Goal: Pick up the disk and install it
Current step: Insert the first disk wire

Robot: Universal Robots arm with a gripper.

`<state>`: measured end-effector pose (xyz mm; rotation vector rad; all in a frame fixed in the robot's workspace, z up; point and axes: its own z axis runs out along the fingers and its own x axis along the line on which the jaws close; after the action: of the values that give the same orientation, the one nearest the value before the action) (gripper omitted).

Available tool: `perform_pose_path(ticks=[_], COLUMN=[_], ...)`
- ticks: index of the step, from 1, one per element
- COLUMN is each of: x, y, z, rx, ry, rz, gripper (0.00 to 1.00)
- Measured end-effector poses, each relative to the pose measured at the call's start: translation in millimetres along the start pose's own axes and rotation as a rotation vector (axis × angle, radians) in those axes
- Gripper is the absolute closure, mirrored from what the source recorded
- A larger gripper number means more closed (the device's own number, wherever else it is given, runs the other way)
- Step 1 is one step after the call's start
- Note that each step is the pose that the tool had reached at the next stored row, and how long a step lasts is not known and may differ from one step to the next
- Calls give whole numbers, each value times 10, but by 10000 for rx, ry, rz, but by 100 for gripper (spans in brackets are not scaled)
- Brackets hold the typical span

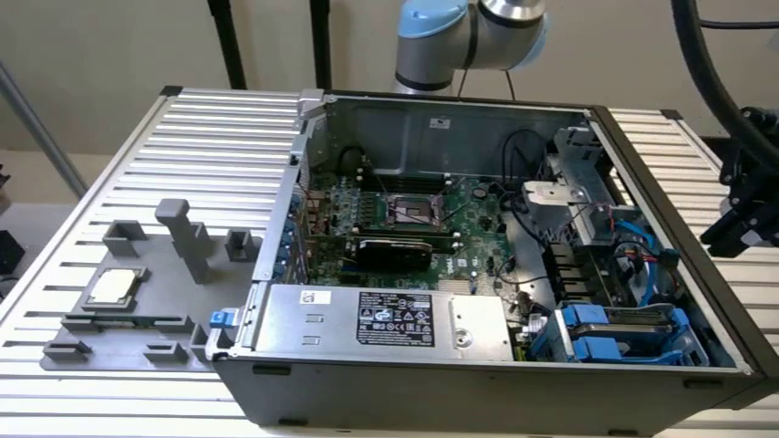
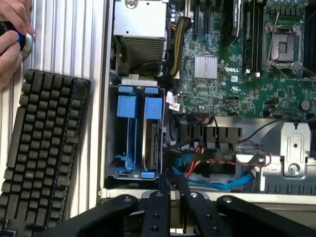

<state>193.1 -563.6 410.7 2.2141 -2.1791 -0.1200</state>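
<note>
1 disk (image 2: 151,144) in HDD bay (image 2: 110,163)

Above the drive cage (image 2: 112,140) the way is open to the claw (image 2: 171,181); red and blue cables (image 2: 213,183) crowd just beside it, and the keyboard (image 2: 44,148) lies beyond the case wall (image 2: 105,74).

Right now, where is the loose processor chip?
The processor chip lies on the grey holder tray at the exterior view's left, outside the open computer case.
</note>
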Motion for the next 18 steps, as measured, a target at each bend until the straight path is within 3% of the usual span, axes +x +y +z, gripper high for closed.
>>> perform_pose_path(ticks=[3, 11, 18], x=[12, 152, 178], y=[-66, -71, 76], z=[48, 190, 328], rx=[0, 1, 1], ry=[0, 1, 1], rz=[0, 0, 0], gripper=[100, 100, 100])
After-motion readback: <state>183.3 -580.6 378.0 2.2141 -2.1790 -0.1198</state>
